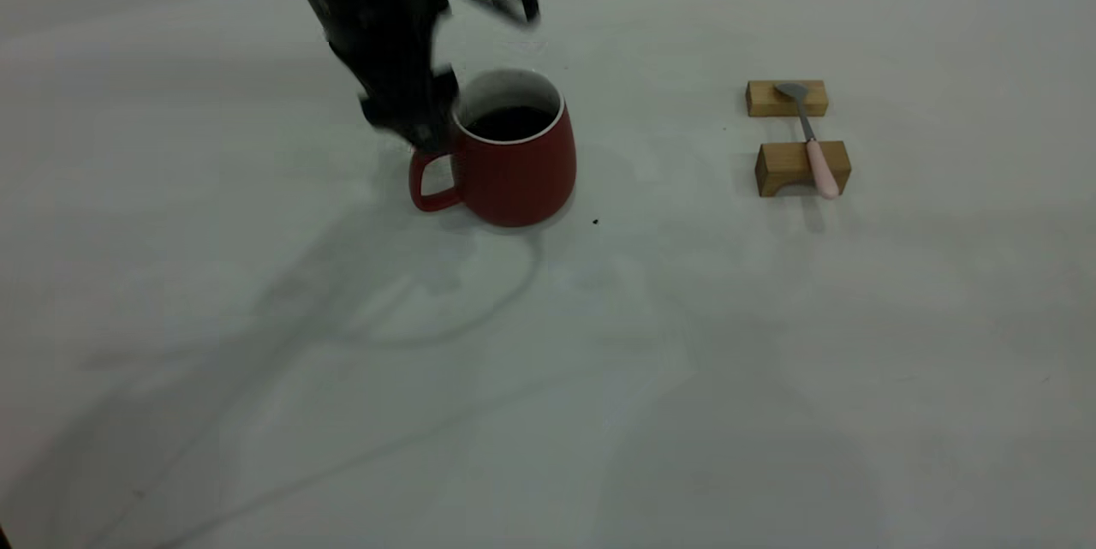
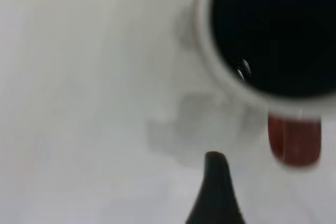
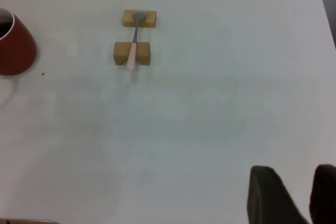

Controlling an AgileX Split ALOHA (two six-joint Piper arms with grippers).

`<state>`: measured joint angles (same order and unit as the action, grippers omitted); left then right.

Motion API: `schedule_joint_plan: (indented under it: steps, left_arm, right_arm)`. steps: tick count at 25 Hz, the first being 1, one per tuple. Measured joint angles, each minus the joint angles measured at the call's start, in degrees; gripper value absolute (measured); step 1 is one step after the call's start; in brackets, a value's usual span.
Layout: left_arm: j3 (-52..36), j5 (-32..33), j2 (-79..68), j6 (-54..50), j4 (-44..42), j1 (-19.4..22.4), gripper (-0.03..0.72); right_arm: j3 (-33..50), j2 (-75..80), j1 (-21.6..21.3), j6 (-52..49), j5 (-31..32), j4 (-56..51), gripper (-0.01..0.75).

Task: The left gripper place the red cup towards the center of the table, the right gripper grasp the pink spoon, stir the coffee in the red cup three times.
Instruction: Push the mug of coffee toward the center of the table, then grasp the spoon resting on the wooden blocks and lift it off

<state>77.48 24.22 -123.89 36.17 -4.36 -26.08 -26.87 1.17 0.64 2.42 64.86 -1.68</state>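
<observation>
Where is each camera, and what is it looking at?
Exterior view: sits on the robot's side of the table, looking down at the cup, the spoon on two blocks, and the left gripper by the cup's handle.
Left wrist view: sits on the left arm, looking down into the coffee; one black fingertip shows.
Right wrist view: sits high on the right arm, far from the spoon; right gripper shows, fingers apart.
Shared: all three show the cup.

Dim, even light; left pincer (image 1: pixel 428 125) motion-blurred, soft shadows on table (image 1: pixel 771 343)
</observation>
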Motion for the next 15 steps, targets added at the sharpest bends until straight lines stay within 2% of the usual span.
schedule_joint_plan:
  steps: [5,11,13,15]
  left_arm:
    - [0.0,17.6,11.16,-9.05,-0.45,1.7,0.65]
    - [0.0,39.03,22.19,-23.11,-0.6,2.0,0.509]
    - [0.0,42.67,25.13,-27.9,-0.55,2.0,0.465]
    - [-0.06,42.67,27.8,-30.86,-0.6,2.0,0.424]
  right_arm:
    - [0.0,0.0,0.0,0.0,0.0,0.0,0.238]
    - [0.0,0.0,0.0,0.0,0.0,0.0,0.238]
    - [0.0,0.0,0.0,0.0,0.0,0.0,0.238]
    - [0.0,0.0,0.0,0.0,0.0,0.0,0.238]
